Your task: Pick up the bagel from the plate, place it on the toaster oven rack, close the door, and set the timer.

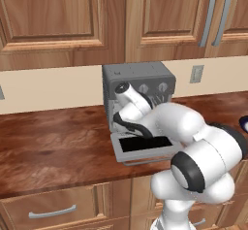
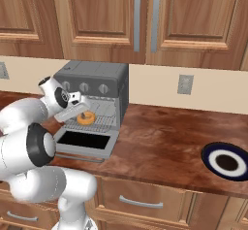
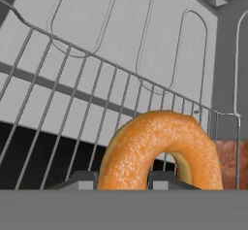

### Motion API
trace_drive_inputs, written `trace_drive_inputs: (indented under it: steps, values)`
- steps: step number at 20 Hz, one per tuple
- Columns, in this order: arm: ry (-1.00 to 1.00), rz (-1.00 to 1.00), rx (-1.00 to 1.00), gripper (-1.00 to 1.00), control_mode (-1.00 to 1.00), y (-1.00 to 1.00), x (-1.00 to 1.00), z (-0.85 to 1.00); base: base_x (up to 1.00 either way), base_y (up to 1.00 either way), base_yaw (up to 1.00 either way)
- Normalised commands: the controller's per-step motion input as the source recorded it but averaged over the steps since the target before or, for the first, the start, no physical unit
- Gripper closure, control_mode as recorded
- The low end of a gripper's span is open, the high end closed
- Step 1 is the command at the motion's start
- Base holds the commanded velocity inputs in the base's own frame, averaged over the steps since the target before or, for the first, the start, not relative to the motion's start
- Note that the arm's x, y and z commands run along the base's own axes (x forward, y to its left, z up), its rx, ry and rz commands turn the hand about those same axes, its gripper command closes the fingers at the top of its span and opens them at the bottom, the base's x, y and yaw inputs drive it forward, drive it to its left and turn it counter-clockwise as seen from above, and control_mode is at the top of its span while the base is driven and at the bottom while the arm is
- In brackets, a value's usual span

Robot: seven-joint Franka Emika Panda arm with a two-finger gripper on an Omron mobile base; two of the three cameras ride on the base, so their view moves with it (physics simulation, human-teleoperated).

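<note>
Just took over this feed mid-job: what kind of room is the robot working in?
A home-style kitchen, rendered. Wooden wall cabinets hang over a wood-grain counter with drawers below; a grey toaster oven stands on it with its door dropped open.

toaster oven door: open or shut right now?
Open. The door lies dropped flat in front of the toaster oven, glass facing up, with the rack exposed and the bagel at the cavity mouth.

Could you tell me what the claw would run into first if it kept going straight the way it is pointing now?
Holding the bagel, the claw points into the toaster oven. It would probably meet the wire rack first, then the cavity's grey back wall; depth is hard to judge.
</note>
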Motion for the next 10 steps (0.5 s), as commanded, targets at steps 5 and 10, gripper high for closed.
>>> trace_drive_inputs:
  steps: [5,10]
  values:
    - [0.0,0.03,0.0,1.0,-1.0,0.06,0.15,-0.27,0.0,0.0,0.0]
    - [0.0,0.03,0.0,1.0,-1.0,0.0,0.14,-0.17,0.0,0.0,0.0]
